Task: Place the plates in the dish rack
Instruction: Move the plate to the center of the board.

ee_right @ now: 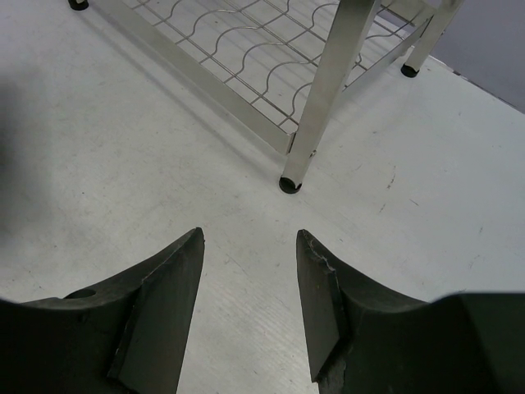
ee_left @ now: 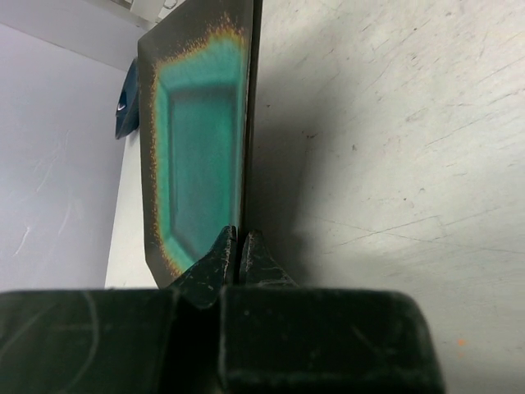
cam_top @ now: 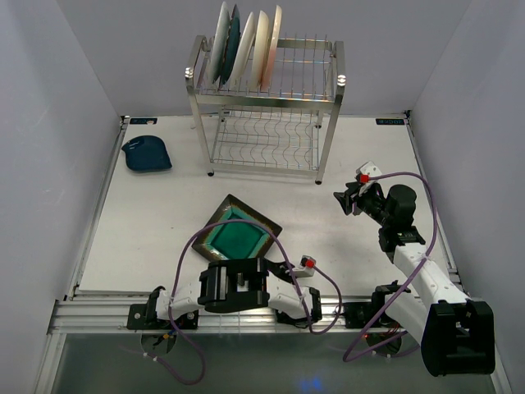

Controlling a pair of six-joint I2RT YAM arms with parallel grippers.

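Table point(cam_top: 164, 213): white, carrying everything in view.
Dish rack point(cam_top: 267, 107): steel wire, two tiers, standing at the far side; its front right leg point(ee_right: 328, 90) is close ahead of the right arm.
Racked plates point(cam_top: 246, 45): a row standing on edge in the top tier, pale ones with one dark teal among them.
Green plate point(cam_top: 238, 234): square with a dark rim, at the near middle of the table, right at the left arm's fingertips, its near edge between them.
Blue plate point(cam_top: 146, 154): small and dark, lying far left, well apart from both arms.
Left gripper point(ee_left: 239, 246): pinched tight on the green plate's point(ee_left: 197, 148) rim.
Right gripper point(ee_right: 250, 246): fingers half open, holding nothing, over bare table near the rack's leg.
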